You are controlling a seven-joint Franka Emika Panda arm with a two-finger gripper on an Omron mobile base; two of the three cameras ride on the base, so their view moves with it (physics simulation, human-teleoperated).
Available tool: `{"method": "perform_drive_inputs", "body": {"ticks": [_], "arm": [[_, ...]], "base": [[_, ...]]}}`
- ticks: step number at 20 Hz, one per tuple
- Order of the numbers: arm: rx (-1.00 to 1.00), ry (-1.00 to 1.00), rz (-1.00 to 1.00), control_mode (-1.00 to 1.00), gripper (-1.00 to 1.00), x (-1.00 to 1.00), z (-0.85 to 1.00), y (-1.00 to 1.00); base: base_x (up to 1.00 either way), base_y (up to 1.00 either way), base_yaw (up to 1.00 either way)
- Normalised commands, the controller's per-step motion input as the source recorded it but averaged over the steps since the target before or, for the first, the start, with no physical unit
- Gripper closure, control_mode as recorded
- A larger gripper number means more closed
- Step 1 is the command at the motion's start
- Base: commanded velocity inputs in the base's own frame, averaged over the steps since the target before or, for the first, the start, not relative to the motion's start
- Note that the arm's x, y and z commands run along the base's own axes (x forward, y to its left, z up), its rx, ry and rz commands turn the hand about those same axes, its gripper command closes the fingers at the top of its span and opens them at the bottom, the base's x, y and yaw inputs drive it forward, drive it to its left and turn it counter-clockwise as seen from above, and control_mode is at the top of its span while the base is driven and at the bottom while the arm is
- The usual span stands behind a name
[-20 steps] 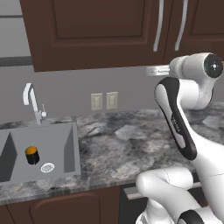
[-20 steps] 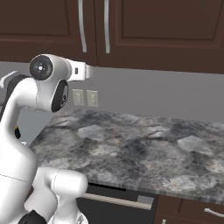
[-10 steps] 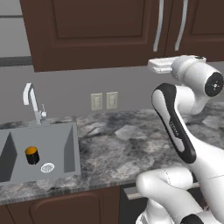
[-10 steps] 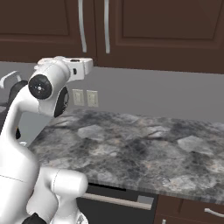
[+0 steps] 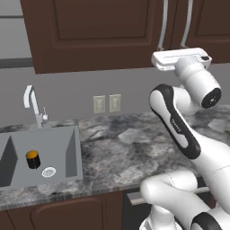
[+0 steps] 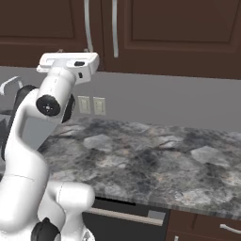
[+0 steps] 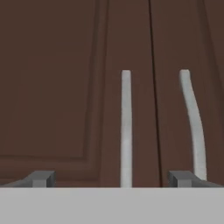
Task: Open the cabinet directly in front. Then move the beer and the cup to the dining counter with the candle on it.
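we find the gripper (image 7: 111, 178) raised level with the cabinet (image 5: 99, 31), its jaws wide apart and empty, facing the closed doors. the left handle (image 7: 126, 129) stands between the fingertips (image 7: 41, 178), the right handle (image 7: 192, 124) by the right tip. handle lower ends are cut off.

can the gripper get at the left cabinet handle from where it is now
Probably yes. The gripper is open and faces the closed cabinet doors, with the left handle lined up between its fingertips and nothing in between. It looks a little short of the handle, so it likely needs only a forward push.
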Motion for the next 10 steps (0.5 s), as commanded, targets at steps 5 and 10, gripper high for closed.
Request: {"method": "perform_drive_inputs", "body": {"ticks": [5, 10], "arm": [[0.0, -0.09, 0.0, -1.0, -1.0, 0.0, 0.36, 0.0], [0.0, 0.0, 0.0, -1.0, -1.0, 0.0, 0.18, 0.0]], "base": [[0.0, 0.0, 0.0], [0.0, 0.0, 0.0]]}}
